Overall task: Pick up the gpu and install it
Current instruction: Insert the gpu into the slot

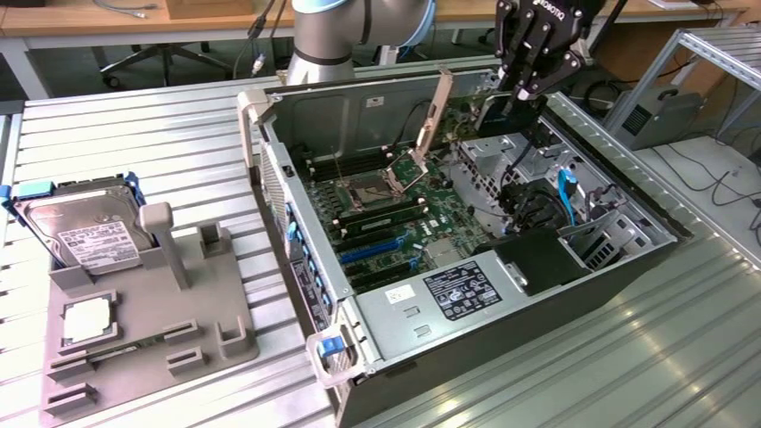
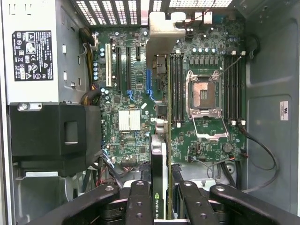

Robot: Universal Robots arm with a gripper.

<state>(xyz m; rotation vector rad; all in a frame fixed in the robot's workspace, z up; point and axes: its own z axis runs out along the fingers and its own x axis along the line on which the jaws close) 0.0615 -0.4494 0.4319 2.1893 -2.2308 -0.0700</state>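
One gpu (image 2: 158,161) clamped edge-on in the jaws of the gripper (image 2: 164,199), hung over the motherboard (image 2: 133,145) inside the open case (image 1: 271,169), upper right of the exterior view. Long axis parallel with the blue slot (image 2: 149,82), close beside it.

Ribbed metal tabletop (image 1: 143,152) across scene. Wooden desk (image 1: 178,18) along far edge, chair base (image 1: 160,58) beneath. Aluminium frame (image 1: 714,49) far, exterior view's right.

In case (image 2: 272,70), motherboard (image 2: 136,93); gpu (image 2: 158,173) above it.
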